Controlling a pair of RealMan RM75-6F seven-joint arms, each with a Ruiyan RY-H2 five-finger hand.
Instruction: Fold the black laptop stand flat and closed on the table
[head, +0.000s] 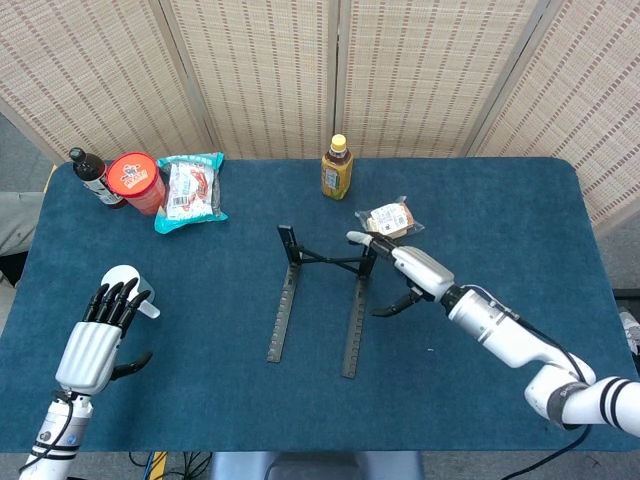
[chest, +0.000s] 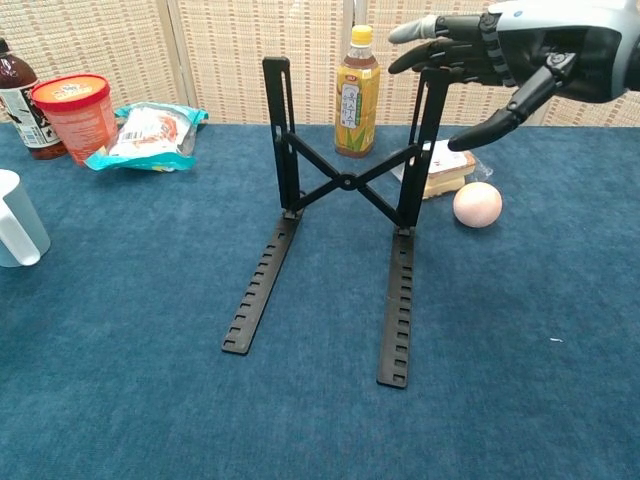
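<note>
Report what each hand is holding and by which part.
Nothing is held. The right hand rests its spread fingers on top of the laptop stand's right upright without gripping it. The left hand is open.

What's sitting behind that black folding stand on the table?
Behind the laptop stand stand a yellow tea bottle, a wrapped sandwich and a peach-colored ball. The stand's right upright covers part of the sandwich.

The labels on the tea bottle (chest: 357, 92), red tub (chest: 73, 116) and snack bag (chest: 148, 135) are too small to read.
</note>
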